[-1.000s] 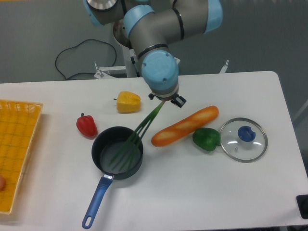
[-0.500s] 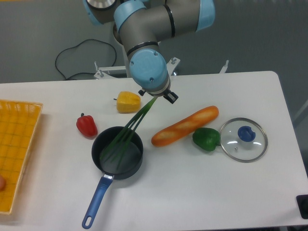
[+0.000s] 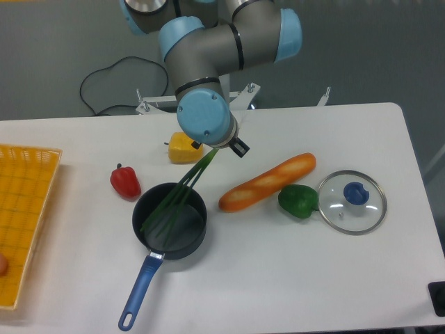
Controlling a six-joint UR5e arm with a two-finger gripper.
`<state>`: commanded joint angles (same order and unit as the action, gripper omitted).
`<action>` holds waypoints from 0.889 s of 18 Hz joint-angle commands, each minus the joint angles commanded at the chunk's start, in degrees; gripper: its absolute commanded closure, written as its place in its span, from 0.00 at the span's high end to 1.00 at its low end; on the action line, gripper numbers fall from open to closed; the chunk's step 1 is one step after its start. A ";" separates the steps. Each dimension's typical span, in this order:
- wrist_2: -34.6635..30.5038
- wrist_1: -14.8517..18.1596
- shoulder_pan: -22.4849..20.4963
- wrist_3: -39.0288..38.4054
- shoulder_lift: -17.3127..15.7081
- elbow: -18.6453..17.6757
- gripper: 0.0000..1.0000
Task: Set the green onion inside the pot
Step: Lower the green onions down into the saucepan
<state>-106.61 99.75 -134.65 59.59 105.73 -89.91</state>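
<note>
The green onion (image 3: 177, 197) hangs slanted from the gripper (image 3: 214, 147), which is mostly hidden under the blue wrist cap of the arm; the jaws themselves do not show clearly, but the stalks come out from just below it and are carried in the air, so I judge that it is closed on the upper end of the bunch; the lower ends of the stalks spread like a fan and reach over and into the pot (image 3: 170, 220), with the tips near its left inner wall; whether they touch the bottom I cannot tell; the pot stands on the white table (image 3: 292, 278) with its blue handle pointing toward the front edge; the bunch looks very light and thin, and rather soft, because the stalks separate and bend a little along their length instead of staying as one stiff rod; such thin stalks can slip out of a grip one by one, so a hold near one end, where they are gathered together, seems the right place, as it is now; since the bunch is longer than the pot is wide, I expect that part of it will lean on the rim after release; nearby lie a yellow pepper (image 3: 182, 148), a red pepper (image 3: 125, 181) and a bread loaf (image 3: 267, 182).
</note>
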 joint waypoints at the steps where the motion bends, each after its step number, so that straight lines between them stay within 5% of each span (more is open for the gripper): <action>1: -0.35 0.44 0.00 0.26 -0.09 0.09 0.15; 16: -0.97 0.19 2.28 -4.57 3.51 1.49 0.16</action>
<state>-107.58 99.93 -132.37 55.02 109.24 -88.42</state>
